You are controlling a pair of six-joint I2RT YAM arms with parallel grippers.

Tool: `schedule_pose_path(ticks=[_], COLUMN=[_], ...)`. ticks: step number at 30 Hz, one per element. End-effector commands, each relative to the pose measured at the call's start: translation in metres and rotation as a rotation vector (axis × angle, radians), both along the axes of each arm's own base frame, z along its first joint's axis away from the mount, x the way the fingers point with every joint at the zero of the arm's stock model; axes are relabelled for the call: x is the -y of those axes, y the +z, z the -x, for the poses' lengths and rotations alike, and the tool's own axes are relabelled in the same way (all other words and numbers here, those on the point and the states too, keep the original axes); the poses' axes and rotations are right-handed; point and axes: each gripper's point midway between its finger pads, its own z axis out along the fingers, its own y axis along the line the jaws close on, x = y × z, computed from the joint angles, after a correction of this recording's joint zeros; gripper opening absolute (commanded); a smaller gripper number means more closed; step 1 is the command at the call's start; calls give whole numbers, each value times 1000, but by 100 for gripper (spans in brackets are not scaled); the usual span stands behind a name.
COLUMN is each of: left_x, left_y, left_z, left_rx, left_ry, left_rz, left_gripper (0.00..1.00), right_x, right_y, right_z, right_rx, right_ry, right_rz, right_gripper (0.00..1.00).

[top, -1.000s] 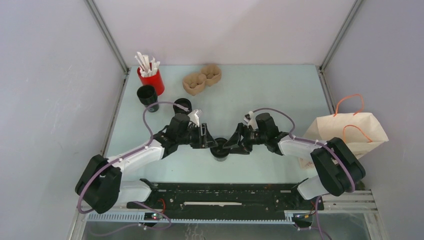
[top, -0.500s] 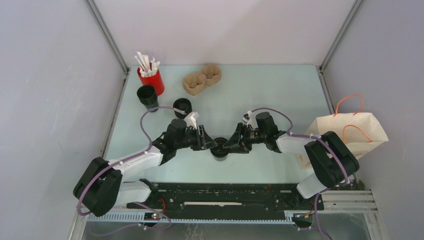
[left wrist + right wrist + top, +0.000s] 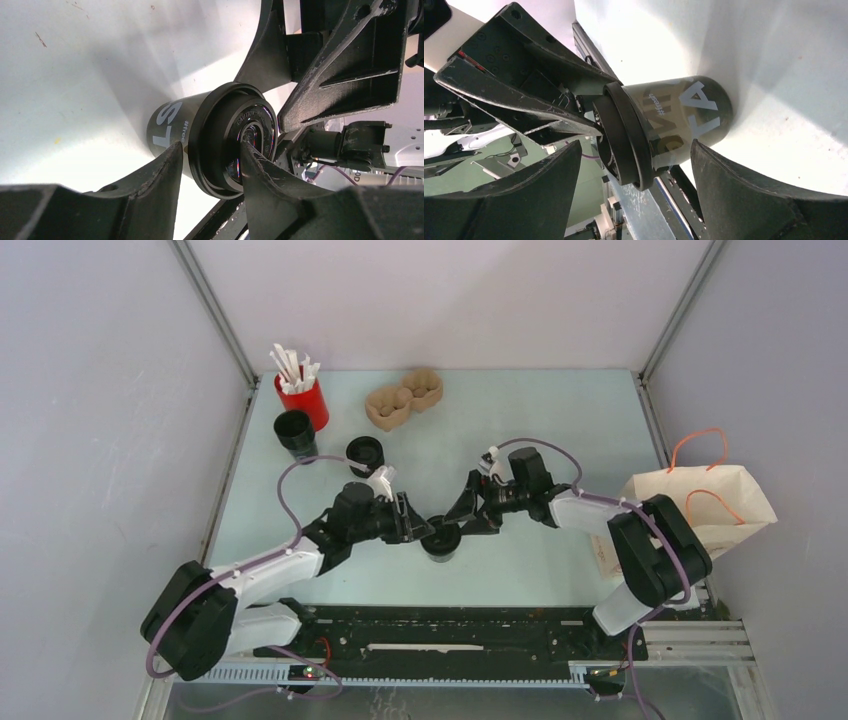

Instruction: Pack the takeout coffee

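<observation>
The takeout coffee [image 3: 440, 540], a small black cup with a black lid, stands upright on the table between my two grippers. My left gripper [image 3: 424, 528] is shut on its lid: in the left wrist view one finger [image 3: 150, 190] lies against the cup wall [image 3: 170, 125] under the rim and the other finger [image 3: 270, 190] presses on the lid's top [image 3: 250, 125]. My right gripper [image 3: 466, 518] is open. In the right wrist view the right gripper [image 3: 635, 145] has a finger on each side of the cup [image 3: 684, 117], with a gap on both sides.
At the back left stand a red cup of white sticks [image 3: 300, 400], an open black cup [image 3: 295, 430] and a squat black round piece [image 3: 365, 452]. A brown pulp carrier [image 3: 403, 398] lies behind. The brown paper bag [image 3: 700, 505] sits at the right edge. A black rail [image 3: 450, 625] runs along the front.
My right gripper has opened and drawn back a little from the cup. The left arm has shifted slightly but stays on the lid. The cup has not moved.
</observation>
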Motion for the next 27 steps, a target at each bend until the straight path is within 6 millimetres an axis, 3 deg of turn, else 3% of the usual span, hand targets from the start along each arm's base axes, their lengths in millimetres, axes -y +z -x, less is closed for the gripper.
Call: schedule_pose_path(ticks=[1,5,9,11,13,15,17,20,24,27], left_x=[-20,-24,-29,-32,-34,-33,-31,-29,-28,-26], left_y=[-45,-50,-62,-67,-69,-66,-62,-57,-56,-57], left_z=[16,16,20,23,26,27,26,26,27,27], left_rx=[-105,-107,-128,-134,-136,-130,-123,-114,-115,-117], left_ry=[18,30,40,45,45,43,40,35,32,29], left_rz=[-178,-198,-224,-230,-230,-221,-213,-209,-210,-214], left_gripper=[50,50,49,49,49,49,49,49,49,49], right_x=[-6,-2,9,12,9,8,8,7,1,-1], right_y=[0,-31,-79,-87,-77,-53,-28,-8,-14,-27], right_z=[-6,-8,-8,-1,4,1,-3,7,29,29], right_rx=[-8,-61,-146,-144,-123,-80,-38,-14,-19,-62], right_ry=[20,-2,-56,-62,-43,-42,-37,-7,49,37], right_rz=[-22,14,70,91,78,41,10,-5,13,-2], right_gripper=[88,85,69,68,70,73,78,88,89,76])
